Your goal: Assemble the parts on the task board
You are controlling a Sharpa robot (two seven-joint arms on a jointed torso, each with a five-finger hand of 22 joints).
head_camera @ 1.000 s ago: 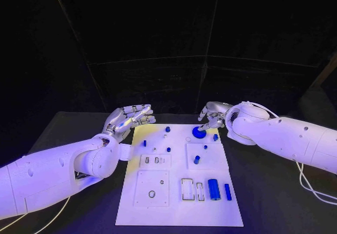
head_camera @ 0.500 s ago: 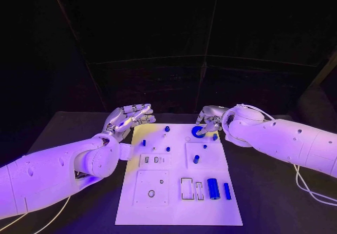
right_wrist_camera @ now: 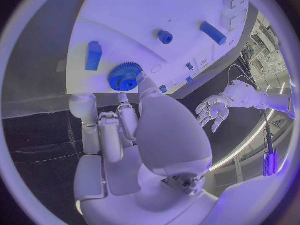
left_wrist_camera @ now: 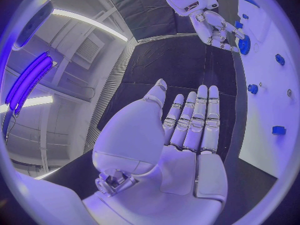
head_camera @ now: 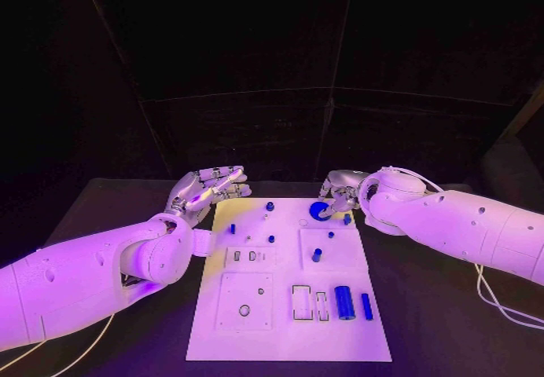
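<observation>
Blue gear (head_camera: 320,210) touched by right hand (head_camera: 338,188) at task board (head_camera: 290,345) far edge, left hand (head_camera: 210,191) empty, fingers apart beside it

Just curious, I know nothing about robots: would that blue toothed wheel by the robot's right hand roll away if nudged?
Probably not: the blue gear seems to lie flat on the task board. Its teeth should give the right hand some grip. It looks stiff and likely light.
</observation>
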